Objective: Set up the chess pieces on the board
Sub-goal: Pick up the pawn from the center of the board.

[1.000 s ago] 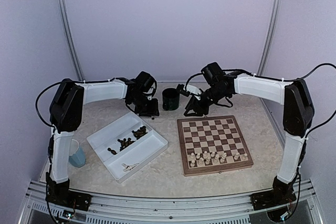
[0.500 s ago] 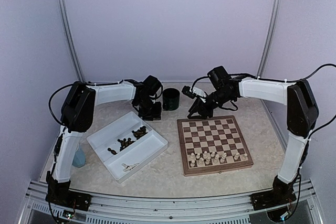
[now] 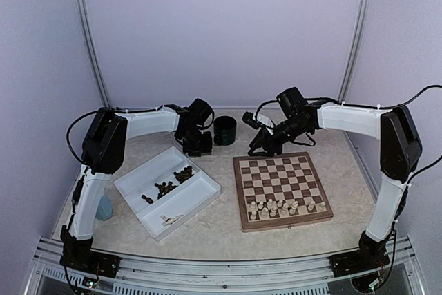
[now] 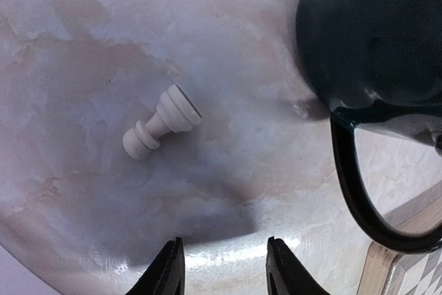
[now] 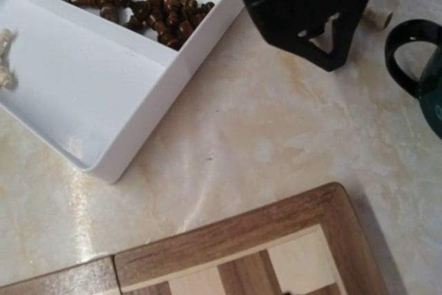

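Hanging low over the marbled tabletop, the left gripper (image 4: 224, 267) was seen with its two fingertips parted and nothing between them. A cream pawn (image 4: 160, 122) was found lying on its side on the table just ahead of those fingertips, untouched by them. Close to the right of the gripper a dark green mug (image 4: 373, 25) was stood, its handle turned toward the gripper.

The right gripper (image 3: 258, 147) was held just beyond the far left corner of the board (image 3: 281, 189). Its fingers were barely shown in its own wrist view, so whether it was released or clenched could not be told, and nothing could be seen in its grasp. The board's wooden corner was seen beneath it. Ahead of it and to its left the white tray (image 5: 83, 81) was placed, with dark pieces (image 5: 148, 5) heaped in one compartment and a few cream ones (image 5: 5, 56) left in the next. More cream pieces (image 3: 283, 206) were stood on the board's rows farthest from this gripper, nearest the arm bases.
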`<state>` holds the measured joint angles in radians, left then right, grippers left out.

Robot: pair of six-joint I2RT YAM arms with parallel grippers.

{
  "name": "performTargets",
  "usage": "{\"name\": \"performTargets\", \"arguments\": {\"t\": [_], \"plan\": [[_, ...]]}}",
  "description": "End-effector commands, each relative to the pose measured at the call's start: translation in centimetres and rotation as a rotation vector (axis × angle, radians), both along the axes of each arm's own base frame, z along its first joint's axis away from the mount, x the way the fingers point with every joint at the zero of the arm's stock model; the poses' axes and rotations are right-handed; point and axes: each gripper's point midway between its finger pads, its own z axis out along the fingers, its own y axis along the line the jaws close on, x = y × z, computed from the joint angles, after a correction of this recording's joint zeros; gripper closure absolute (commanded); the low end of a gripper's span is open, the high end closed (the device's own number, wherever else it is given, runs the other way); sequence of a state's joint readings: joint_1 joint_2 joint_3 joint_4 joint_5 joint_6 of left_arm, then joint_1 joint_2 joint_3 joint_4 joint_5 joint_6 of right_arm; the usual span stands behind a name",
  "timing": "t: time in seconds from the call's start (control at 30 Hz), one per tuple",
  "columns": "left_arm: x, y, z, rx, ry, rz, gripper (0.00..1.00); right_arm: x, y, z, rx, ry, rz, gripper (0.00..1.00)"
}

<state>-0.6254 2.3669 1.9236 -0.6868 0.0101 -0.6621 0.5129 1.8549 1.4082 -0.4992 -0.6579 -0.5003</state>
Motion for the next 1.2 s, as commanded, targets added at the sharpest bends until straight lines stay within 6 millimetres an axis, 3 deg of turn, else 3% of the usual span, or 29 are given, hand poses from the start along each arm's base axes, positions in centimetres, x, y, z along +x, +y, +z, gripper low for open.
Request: {"name": "performTargets", "arguments": {"t": [0.0,0.2,0.37,0.5,0.53,0.67,1.0,1.17], "plan": [[1.1,2.3,-0.1,0.076,-0.046,0.035,0.59,0.2,-0.6,1.7,0.041,-0.022,-0.011,0.62],[4.1,3.8,4.4,0.037,-0.164,-0.023,0.58,0.2,-0.8,1.9,0.045,-0.025,-0.015,0.62],[6.2,5.6,5.8,0.035,-0.192,0.005,0.57,0.3,-0.9,1.8,0.041,-0.026,-0.018,0.62],[7.6,6.5,5.0,0.012,-0.163,0.023,0.53,0.3,-0.9,1.6,0.039,-0.020,-0.020,0.62],[7.7,6.0,4.9,-0.007,-0.158,0.005,0.48,0.3,-0.8,1.6,0.039,-0.018,-0.020,0.61],[7.8,4.1,2.9,-0.060,-0.124,-0.060,0.47,0.4,-0.9,1.4,0.035,-0.015,-0.023,0.61],[7.5,2.5,0.0,0.035,-0.146,-0.112,0.55,0.4,-0.9,1.2,0.030,-0.013,-0.025,0.61],[7.0,1.9,-1.6,0.081,-0.143,-0.135,0.65,0.4,-0.9,0.9,0.028,-0.004,-0.025,0.61]]}}
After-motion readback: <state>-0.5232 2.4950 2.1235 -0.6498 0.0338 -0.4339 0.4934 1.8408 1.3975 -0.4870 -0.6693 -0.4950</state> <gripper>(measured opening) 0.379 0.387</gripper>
